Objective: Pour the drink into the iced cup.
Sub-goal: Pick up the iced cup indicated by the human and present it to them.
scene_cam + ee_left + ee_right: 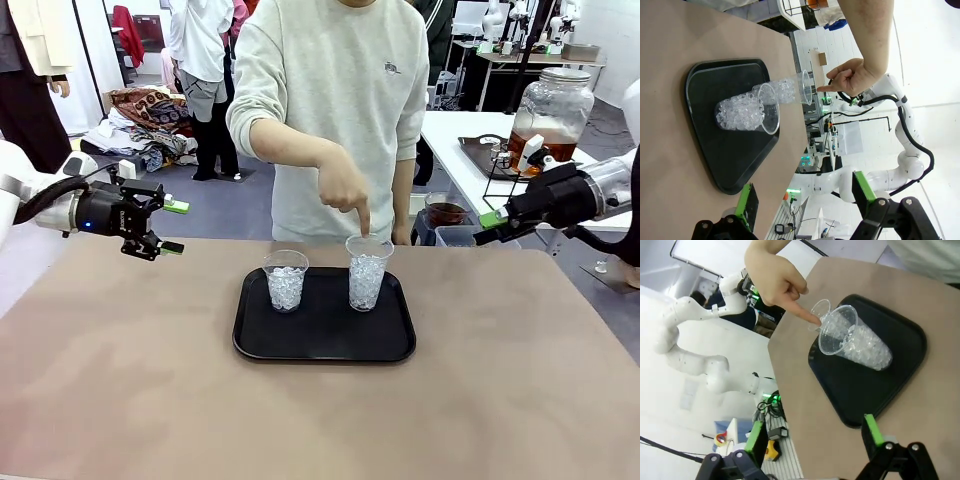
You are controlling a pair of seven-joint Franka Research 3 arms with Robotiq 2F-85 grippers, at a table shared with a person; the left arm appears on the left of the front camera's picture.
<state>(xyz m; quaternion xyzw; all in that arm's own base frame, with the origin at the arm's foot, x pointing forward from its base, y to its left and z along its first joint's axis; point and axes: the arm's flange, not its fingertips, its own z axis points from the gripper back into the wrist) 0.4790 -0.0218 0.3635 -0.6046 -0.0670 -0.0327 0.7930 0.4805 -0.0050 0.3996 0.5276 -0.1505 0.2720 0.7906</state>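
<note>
Two clear cups filled with ice stand on a black tray (320, 335). A person's hand (345, 190) points a finger down at the rim of the right iced cup (367, 272) (790, 90) (855, 342); the left cup (286, 280) (747, 111) stands beside it. The drink (548, 115), amber liquid in a large glass jar with a metal lid, sits on a white side table at the back right. My left gripper (172, 228) (804, 197) hovers open left of the tray. My right gripper (485, 228) (814, 435) hovers open at the right, empty.
The tan table (120, 380) spreads wide around the tray. The person stands at the far edge behind the cups. A dark bowl (446, 213) and a clear container sit just beyond the table's far right corner, near my right gripper.
</note>
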